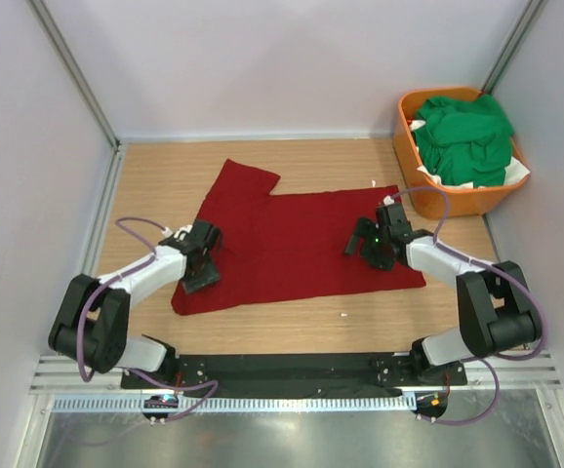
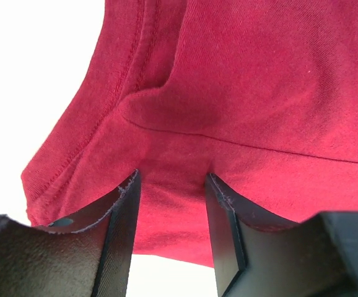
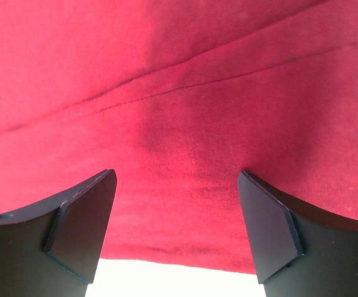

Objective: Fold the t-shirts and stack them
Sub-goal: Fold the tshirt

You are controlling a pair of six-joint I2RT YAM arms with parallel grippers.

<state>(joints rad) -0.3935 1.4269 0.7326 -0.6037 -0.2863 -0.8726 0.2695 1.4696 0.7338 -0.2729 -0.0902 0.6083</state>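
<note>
Wooden desk [image 1: 302,327] first: at left, your left hand [image 1: 202,261] stands half open over the near-left corner of the red tee [image 1: 302,234], which lies flat mid-desk. I can't confirm any cloth is pinched, and a shallow bite could take one layer only. Your right hand [image 1: 368,249], wide open and empty, hovers over the right edge; an uneven lift would skew the fold. Green tees [image 1: 463,136] fill the basket [image 1: 406,166].

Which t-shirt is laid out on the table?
The dark red cotton t-shirt, spread on the wooden table; the bright green t-shirts lie bunched in the orange plastic basket.
</note>
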